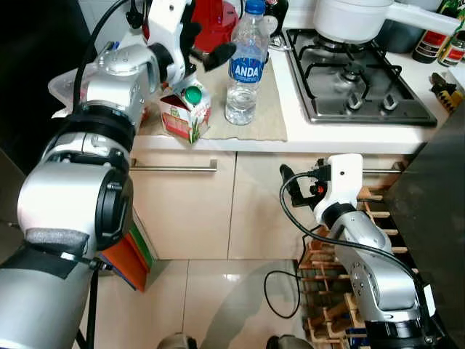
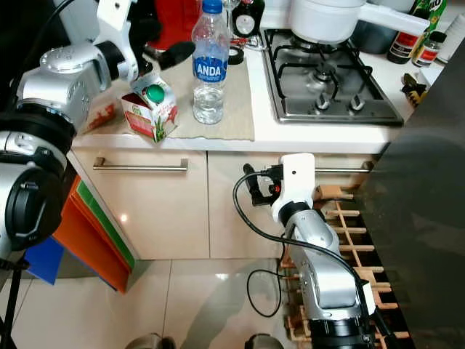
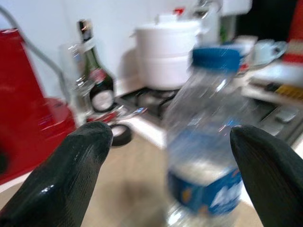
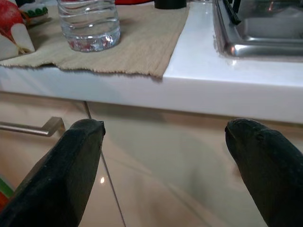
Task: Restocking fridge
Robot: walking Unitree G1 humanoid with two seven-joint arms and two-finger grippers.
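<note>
— Clear plastic, ribbed and thin-walled: that water bottle (image 1: 244, 64) with the blue cap and blue label is what the left gripper (image 1: 207, 52) is lined up on, isn't it?

— I'd judge so. It hovers just left of the bottle, fingers spread wide, nothing between them. The juice carton (image 1: 185, 110), waxy card with a green screw cap, stands tilted just below it on the woven beige mat (image 1: 269, 109).

— How to take the bottle well?

— Close on the labelled waist, not the soft upper shoulder, which would likely buckle. Keep it upright, and clear of the carton.

— And further right?

— Steel gas hob (image 1: 361, 80), white enamel pot (image 1: 356, 18). The right gripper (image 4: 165, 156) hangs below the counter edge before the glossy cabinet front (image 1: 269, 211), fingers wide apart, empty.
</note>
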